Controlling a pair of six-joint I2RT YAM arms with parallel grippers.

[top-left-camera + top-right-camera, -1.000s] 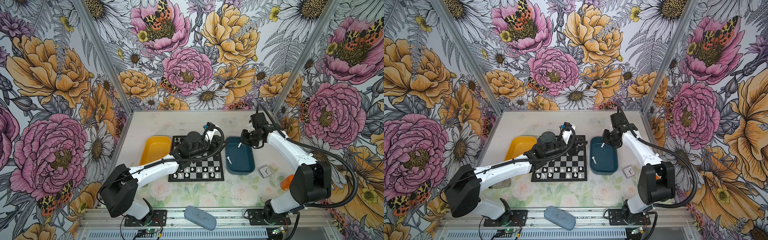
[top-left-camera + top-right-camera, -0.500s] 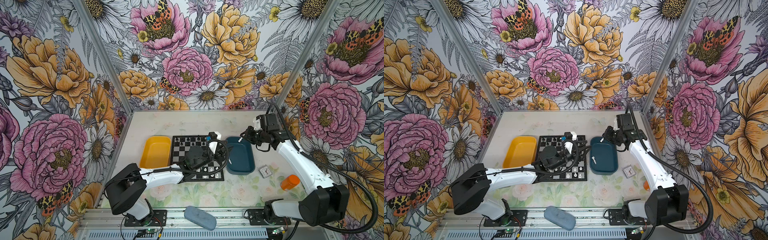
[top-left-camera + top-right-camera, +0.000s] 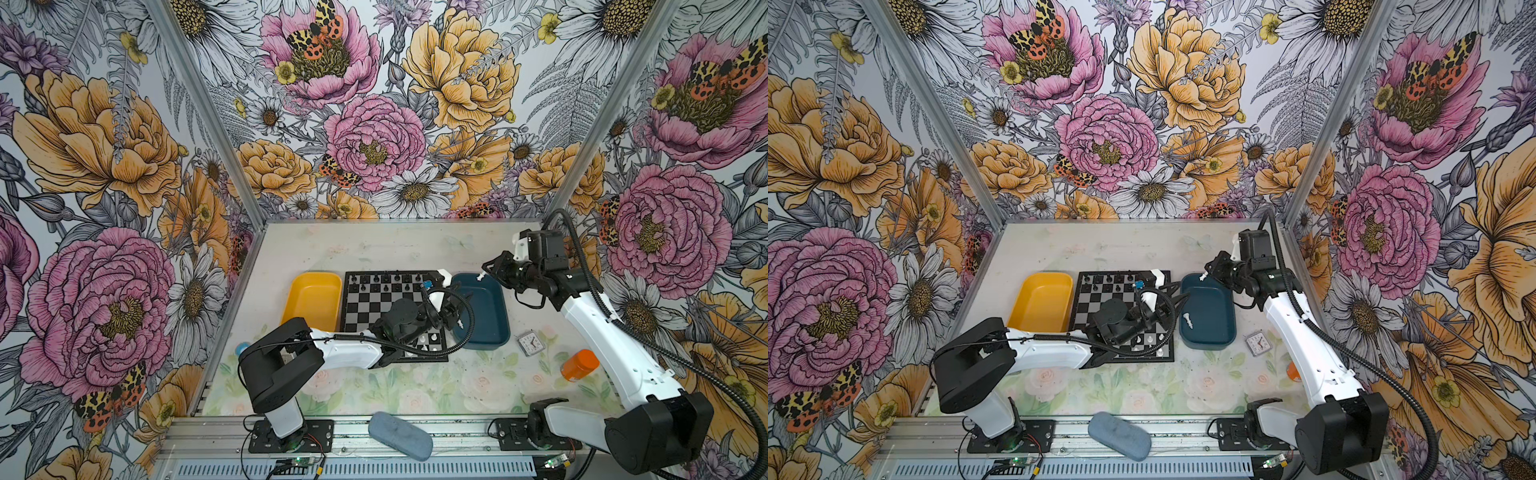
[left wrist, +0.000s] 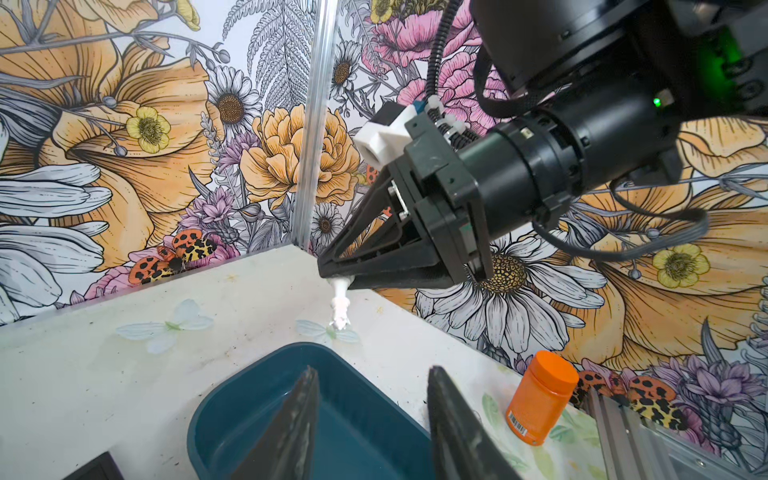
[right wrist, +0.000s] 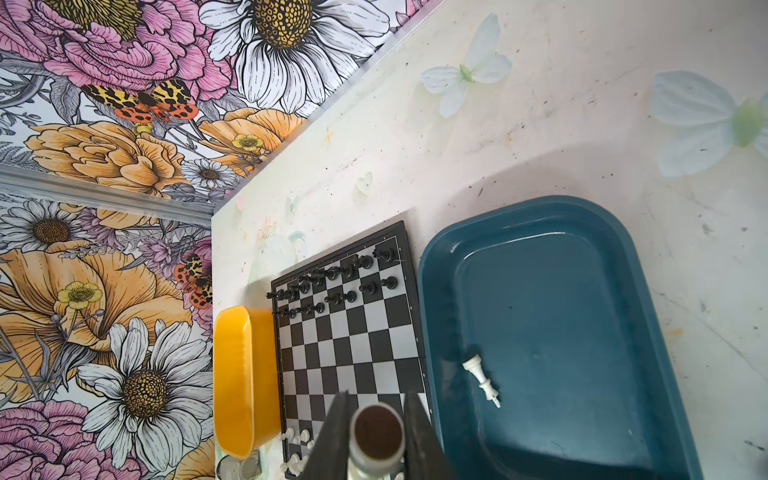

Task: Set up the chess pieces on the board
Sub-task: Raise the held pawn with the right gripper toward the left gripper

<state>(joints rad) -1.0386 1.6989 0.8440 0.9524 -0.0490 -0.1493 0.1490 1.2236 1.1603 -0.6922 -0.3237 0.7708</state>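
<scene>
While aloft, piece [image 4: 340, 305] in right hand [image 4: 337, 275].

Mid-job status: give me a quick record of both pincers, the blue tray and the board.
left pincer: open, empty, over blue tray
right pincer: shut on held piece, white, raised near tray's far end
loose piece: white, lying on its side in tray
board: black pieces on far rows; white pieces on near rows
</scene>
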